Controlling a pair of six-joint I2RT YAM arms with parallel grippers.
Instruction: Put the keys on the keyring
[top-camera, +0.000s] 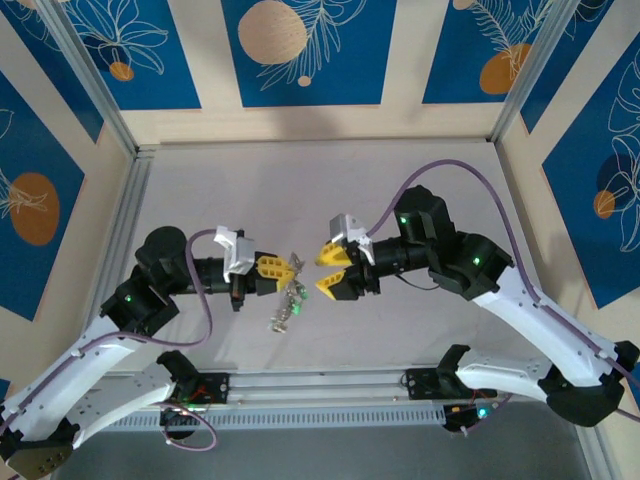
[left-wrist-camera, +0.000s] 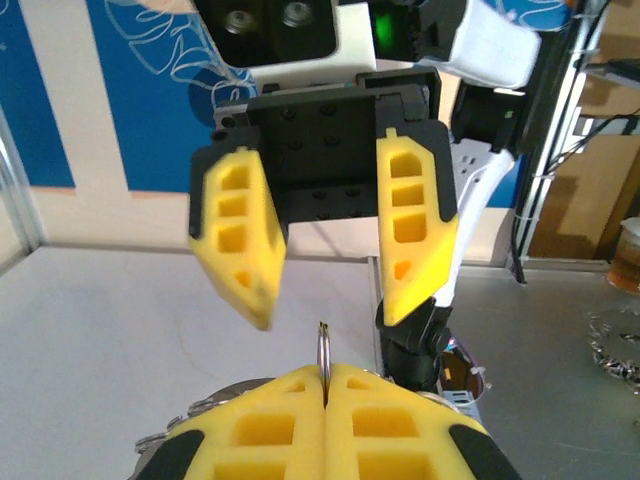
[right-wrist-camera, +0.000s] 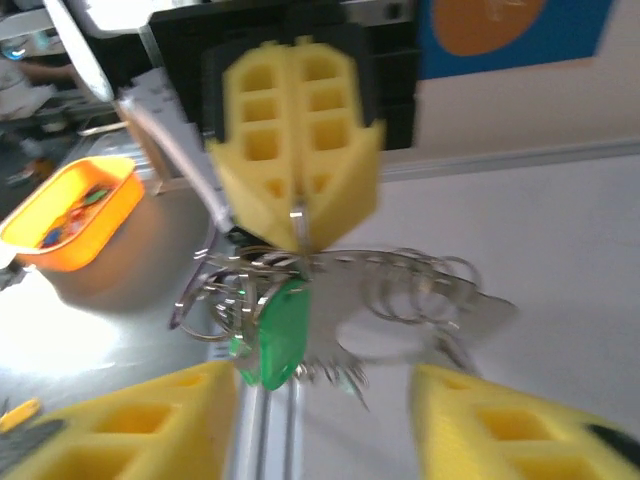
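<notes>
Left gripper, pinched shut on the keyring, holds it up so the keys dangle just below, probably offering them to the spread right gripper opposite.

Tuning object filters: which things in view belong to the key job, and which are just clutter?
Job: keyring, pinched in the shut left hand; keys, one green-tagged, bunched under it; open right hand facing them.
Lying about: orange tub of small bits; clear cup, off to the side.
</notes>
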